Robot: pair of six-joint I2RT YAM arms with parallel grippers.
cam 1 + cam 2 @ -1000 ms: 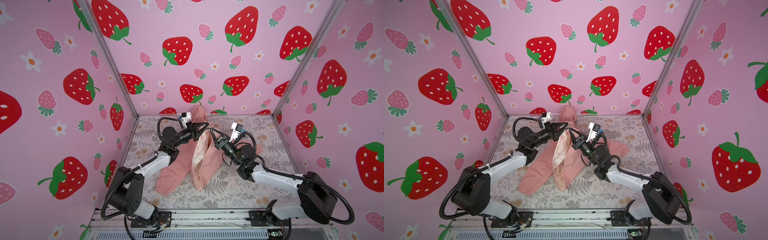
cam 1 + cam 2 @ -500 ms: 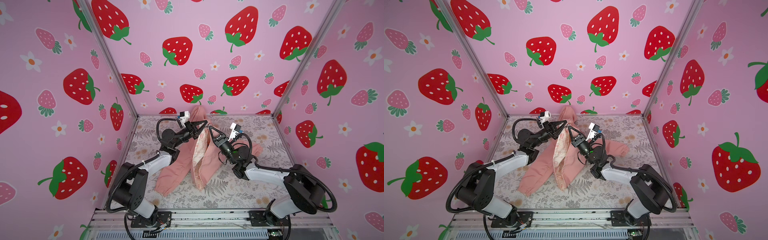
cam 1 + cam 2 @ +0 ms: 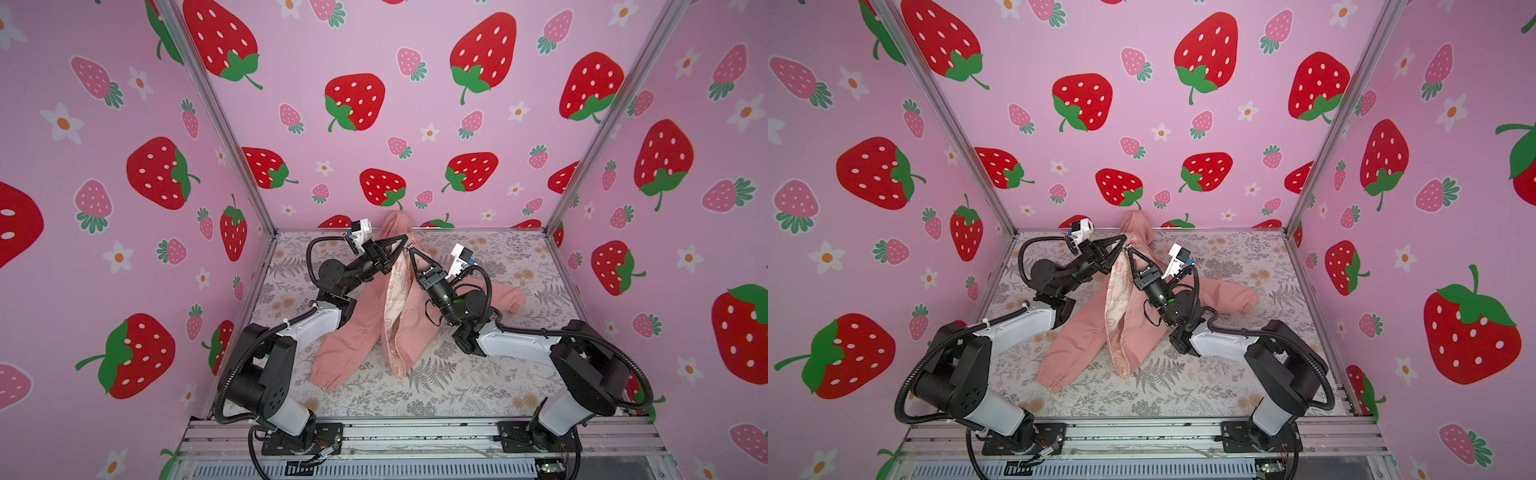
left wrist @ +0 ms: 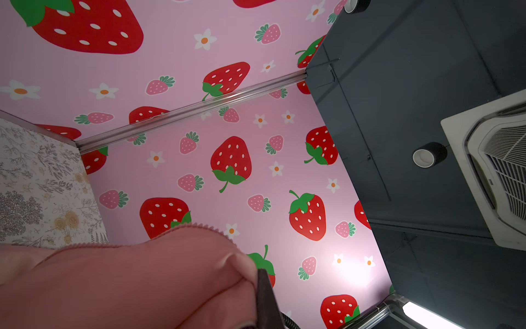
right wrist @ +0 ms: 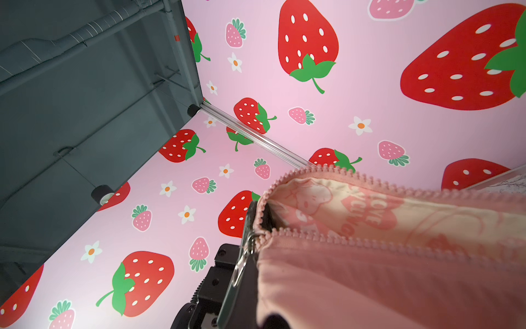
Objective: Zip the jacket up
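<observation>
Pink walls (image 3: 374, 62) with red strawberries and white flowers stand around a counter (image 3: 478, 386) covered in a gray leaf and flower print.

Only one word can be read. In the right wrist view the cream lining (image 5: 313, 199) has a pink heart with "LOVE" on it. The letters under it are too blurry to read. A small dark mark on the white ceiling vent (image 4: 498, 171) is too tiny to read.

Both pincers are closed tight and meet tip to tip above the middle of the counter, toward the far side. The left pincer (image 3: 404, 239) pinches the pink cloth at the top of the jacket (image 3: 415, 328). The right pincer (image 3: 409, 250) pinches the other front edge, right by the metal slider (image 5: 250, 237) of the zipper (image 5: 341, 171).

The jacket sits in the middle of the counter. Its top is held up in the air and its bottom rests on the counter near us. The front hangs open, so the lining shows in both top views. The hood (image 3: 397, 224) leans on the far wall. One sleeve (image 3: 332, 365) lies to the near left and the other sleeve (image 3: 505, 295) reaches right.

The arms cover parts of the jacket. In the left wrist view only one dark finger (image 4: 266, 299) shows, and the picture edge cuts it off.
</observation>
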